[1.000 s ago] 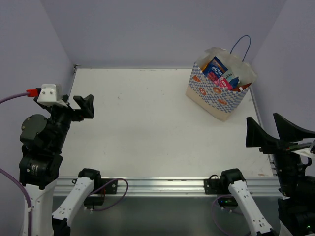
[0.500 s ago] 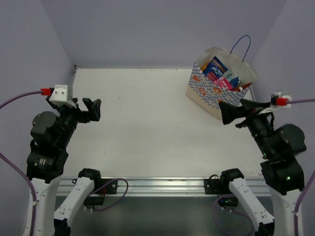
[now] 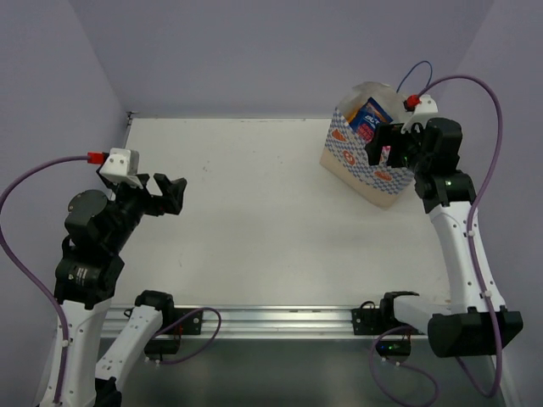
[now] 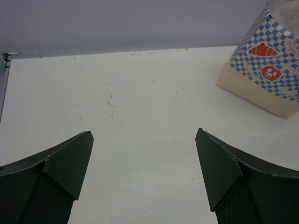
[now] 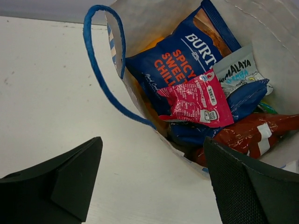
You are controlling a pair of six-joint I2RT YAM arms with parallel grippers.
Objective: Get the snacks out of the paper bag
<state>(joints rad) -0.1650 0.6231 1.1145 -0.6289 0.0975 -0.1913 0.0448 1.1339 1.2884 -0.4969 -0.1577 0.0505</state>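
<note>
The paper bag (image 3: 352, 161) stands at the back right of the table, its mouth open upward; the left wrist view shows its checkered side (image 4: 266, 70). Inside lie the snacks: a big blue packet (image 5: 187, 60), a small pink one (image 5: 196, 100), a silvery-teal one (image 5: 238, 70), a red one (image 5: 247, 135) and another blue one (image 5: 245, 95). My right gripper (image 5: 153, 140) hovers open over the bag's near rim (image 3: 386, 146), holding nothing. One blue cord handle (image 5: 96, 60) loops out over the table. My left gripper (image 3: 167, 191) is open and empty over the table's left side (image 4: 143, 131).
Purple walls close in the white table (image 3: 254, 195) at the back and on both sides. A metal rail (image 3: 271, 320) runs along the near edge. The bag's second handle (image 3: 416, 76) sticks up against the back wall. Purple cables arc from both wrists.
My right arm has swung down and inward from higher over the table's right side to above the bag's mouth. The left arm has edged a little forward and to the right.
</note>
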